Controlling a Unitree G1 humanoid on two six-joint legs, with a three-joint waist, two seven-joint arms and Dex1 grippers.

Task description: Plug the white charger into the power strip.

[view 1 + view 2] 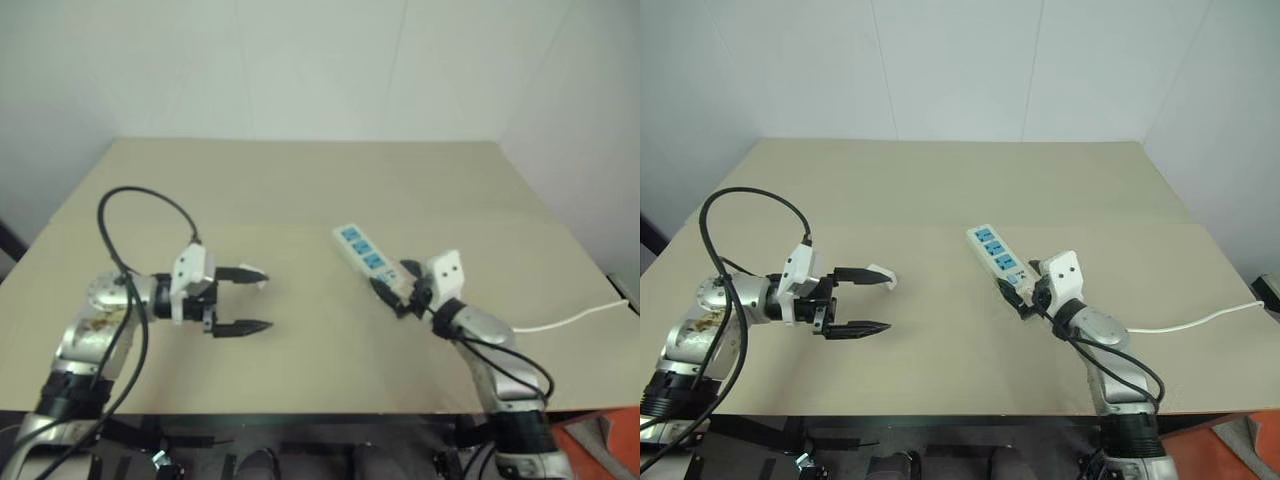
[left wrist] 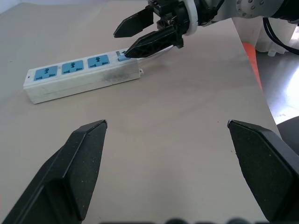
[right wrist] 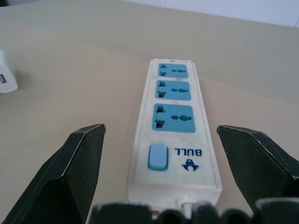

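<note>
The white charger (image 1: pixel 880 277) lies on the tan table (image 1: pixel 940 190), right by the upper fingertip of the left gripper (image 1: pixel 872 302), whose fingers are spread wide around nothing. The power strip (image 1: pixel 998 259) lies flat at mid-table, all three blue sockets free. The right gripper (image 1: pixel 1022 292) straddles its switch end, fingers wide apart, gripping nothing.

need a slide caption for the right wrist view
Open right gripper straddling the switch end of the power strip, white charger lying off to one side.
</note>
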